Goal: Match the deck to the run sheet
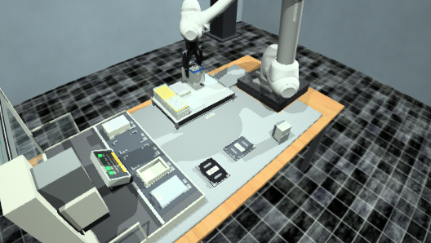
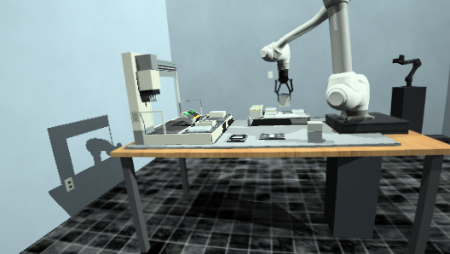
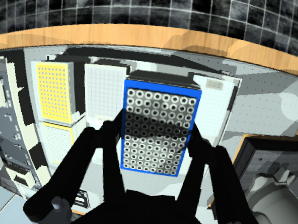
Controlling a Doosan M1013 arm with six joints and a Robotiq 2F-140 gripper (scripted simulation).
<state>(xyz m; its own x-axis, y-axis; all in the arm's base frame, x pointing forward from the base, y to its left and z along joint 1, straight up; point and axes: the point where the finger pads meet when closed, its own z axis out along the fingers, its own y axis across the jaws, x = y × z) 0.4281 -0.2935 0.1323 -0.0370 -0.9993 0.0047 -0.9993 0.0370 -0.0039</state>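
Observation:
My gripper (image 1: 195,65) (image 2: 283,91) (image 3: 156,118) is shut on a blue-framed tip rack (image 1: 196,75) (image 2: 284,101) (image 3: 160,132) with no cover, its tip holes showing in the wrist view. It holds the rack a little above the back part of the shelf unit (image 1: 218,94) (image 2: 294,116). On the shelf stand a yellow tip rack (image 1: 168,92) (image 3: 56,92) and a white covered item (image 1: 179,87) (image 3: 103,90). The liquid handler's deck (image 1: 192,201) holds a lidded plate (image 1: 169,192), an open reservoir (image 1: 153,170) and a sealed block (image 1: 116,125); the two positions between them are bare.
Two black nests (image 1: 212,171) (image 1: 239,148) lie on the mat near the front edge. The READY key box (image 1: 282,131) (image 2: 314,130) stands right of them. The handler's gantry (image 2: 147,81) and control panel (image 1: 109,166) rise over the deck. The arm's base (image 1: 277,87) is beside the shelf.

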